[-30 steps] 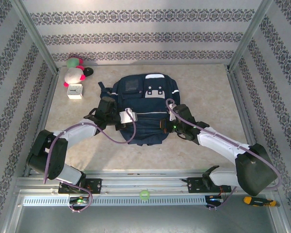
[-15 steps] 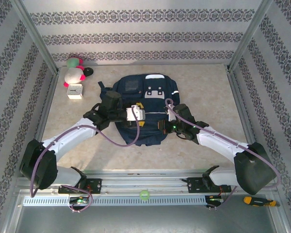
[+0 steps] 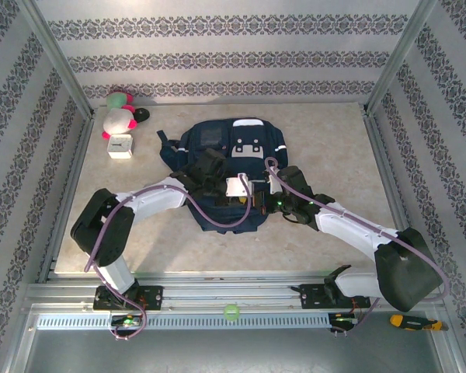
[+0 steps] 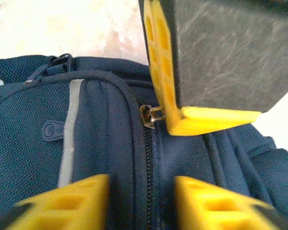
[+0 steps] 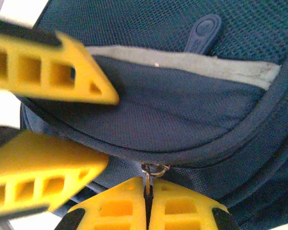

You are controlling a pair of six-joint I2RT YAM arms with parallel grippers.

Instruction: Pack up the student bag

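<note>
The navy student bag lies flat in the middle of the table. At its near end my right gripper is shut on the metal zipper pull, which stands between its yellow fingertips. My left gripper sits just left of it, over the bag's middle. Its yellow fingers stand a little apart and press on a ridge of bag fabric with the closed zipper line running between them. The left wrist view has the zipper pull against the right gripper's finger.
Pink-white and green plush toys and a small white clock sit at the table's far left corner. A green ball and an orange-handled tool lie on the near rail. Patterned walls close in three sides.
My left arm swung right from the bag's left edge to its middle. Its jaws opened on the way and have closed in on the fabric. The right arm has stayed put.
</note>
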